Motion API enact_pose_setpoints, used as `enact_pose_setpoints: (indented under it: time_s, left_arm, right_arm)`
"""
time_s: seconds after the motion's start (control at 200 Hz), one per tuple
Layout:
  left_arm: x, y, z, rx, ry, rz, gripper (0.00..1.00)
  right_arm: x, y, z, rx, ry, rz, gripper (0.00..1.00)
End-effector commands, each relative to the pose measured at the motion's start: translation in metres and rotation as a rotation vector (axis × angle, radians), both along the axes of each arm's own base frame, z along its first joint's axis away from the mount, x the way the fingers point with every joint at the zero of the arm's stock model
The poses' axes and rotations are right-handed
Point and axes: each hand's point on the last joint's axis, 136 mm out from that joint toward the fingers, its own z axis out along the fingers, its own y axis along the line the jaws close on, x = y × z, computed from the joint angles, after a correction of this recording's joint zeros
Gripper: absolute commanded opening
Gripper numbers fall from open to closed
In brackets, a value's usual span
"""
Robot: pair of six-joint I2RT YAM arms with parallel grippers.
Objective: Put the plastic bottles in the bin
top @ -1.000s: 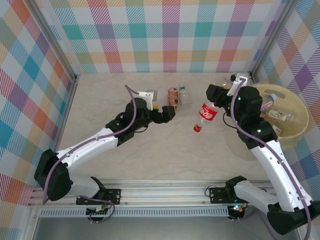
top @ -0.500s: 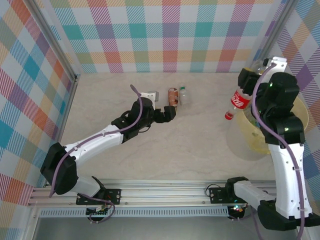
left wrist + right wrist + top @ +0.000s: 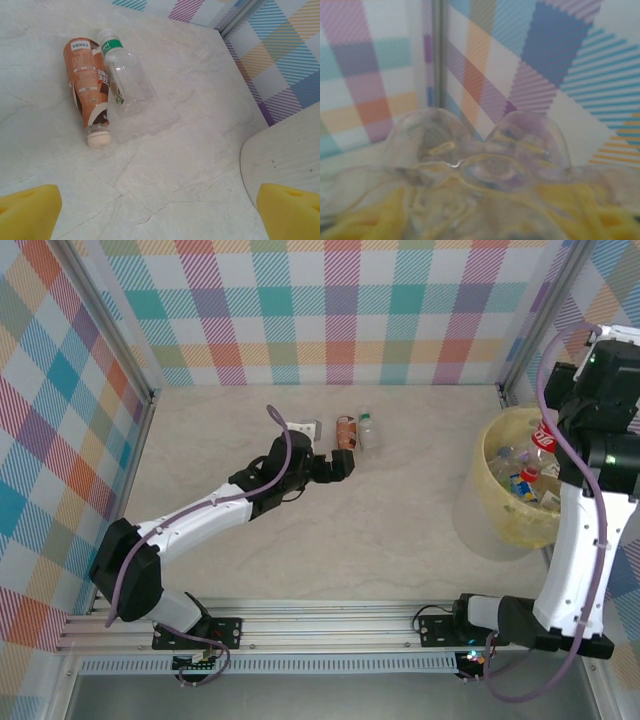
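Tabletop (image 3: 380, 530) carries the bin (image 3: 497, 522) at its right edge, with several bottles (image 3: 520, 478) lying inside. Right hand (image 3: 480, 222) hangs above the bin, pinching a red-labelled bottle (image 3: 543, 434) whose clear base faces the wrist camera. Left hand (image 3: 341, 464) stands spread wide just beside two bottles lying side by side and touching near the far wall: a brown one (image 3: 87, 85) and a clear one (image 3: 126, 82).

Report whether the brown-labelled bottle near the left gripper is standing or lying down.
Lying down: in the left wrist view the brown-labelled bottle rests lengthwise on the table, beside the clear green-labelled bottle.
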Motion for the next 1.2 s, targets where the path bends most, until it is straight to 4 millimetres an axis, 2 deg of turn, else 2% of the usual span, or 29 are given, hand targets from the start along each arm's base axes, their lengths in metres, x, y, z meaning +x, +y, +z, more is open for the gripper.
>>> enact_pose_setpoints:
  time_s: [0.0, 0.14, 0.285, 0.325, 0.395, 0.435, 0.55, 0.86, 1.045, 1.195]
  left_arm:
    - [0.001, -0.004, 0.006, 0.012, -0.008, -0.005, 1.0]
    - [0.002, -0.005, 0.001, 0.02, 0.005, -0.005, 1.0]
    - [0.002, -0.008, -0.003, 0.026, 0.026, -0.013, 1.0]
    - [0.003, -0.009, -0.003, 0.029, 0.03, -0.015, 1.0]
    - [0.002, -0.011, -0.004, 0.034, 0.038, -0.024, 1.0]
    - [0.002, -0.012, -0.004, 0.035, 0.041, -0.026, 1.0]
    - [0.002, -0.011, -0.006, 0.036, 0.046, -0.02, 1.0]
    - [0.003, -0.007, -0.008, 0.043, 0.053, -0.002, 1.0]
    - [0.003, -0.006, -0.011, 0.047, 0.06, 0.006, 1.0]
    - [0.004, 0.005, -0.014, 0.069, 0.063, 0.058, 1.0]
  right_arm:
    - [-0.005, -0.023, -0.032, -0.021, 0.101, -0.085, 0.33]
    - [-0.006, -0.037, -0.077, -0.014, 0.178, -0.137, 0.37]
    - [-0.008, -0.037, -0.116, 0.025, 0.236, -0.148, 0.47]
    - [-0.009, -0.037, -0.123, 0.042, 0.246, -0.155, 0.52]
    - [-0.009, -0.038, -0.132, 0.069, 0.268, -0.173, 0.72]
    - [-0.011, -0.04, -0.134, 0.075, 0.285, -0.192, 0.82]
    - [-0.016, -0.048, -0.132, 0.074, 0.312, -0.258, 0.92]
    - [-0.017, -0.05, -0.13, 0.102, 0.317, -0.3, 0.98]
    - [-0.006, -0.03, -0.14, 0.201, 0.314, -0.188, 1.0]
    - [0.002, -0.008, -0.129, 0.294, 0.238, -0.079, 1.0]
